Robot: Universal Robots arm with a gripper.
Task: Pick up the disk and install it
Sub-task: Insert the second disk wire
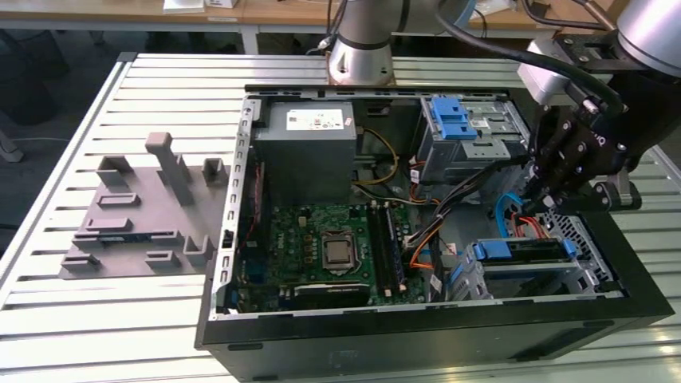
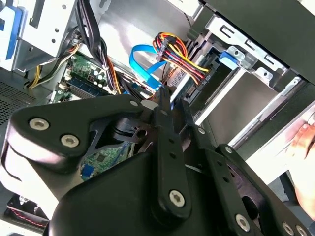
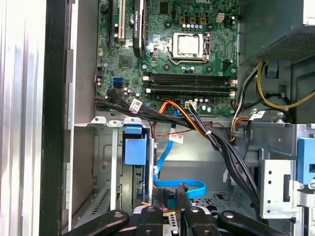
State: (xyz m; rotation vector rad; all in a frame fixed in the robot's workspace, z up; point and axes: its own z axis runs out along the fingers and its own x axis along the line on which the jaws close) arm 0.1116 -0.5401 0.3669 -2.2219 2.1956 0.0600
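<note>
The disk (image 1: 527, 251) lies in the drive cage at the corner of the open computer case nearest the exterior view's right, its blue frame showing. Both wrist views show its blue end (image 3: 134, 149) (image 2: 229, 59) set in the metal cage. My gripper (image 1: 529, 206) hangs inside the case just above and beside that cage, near the blue flat cable (image 3: 183, 185). Its fingers (image 3: 157, 199) stand close together with a narrow gap (image 2: 173, 104), and nothing is held between them.
The case (image 1: 426, 317) lies open on a slatted table. A grey power supply box (image 1: 309, 148) and a second drive cage with a blue latch (image 1: 455, 120) sit at the back. Cable bundles (image 3: 197, 125) cross the motherboard. A person's hand (image 2: 305, 142) rests outside the case.
</note>
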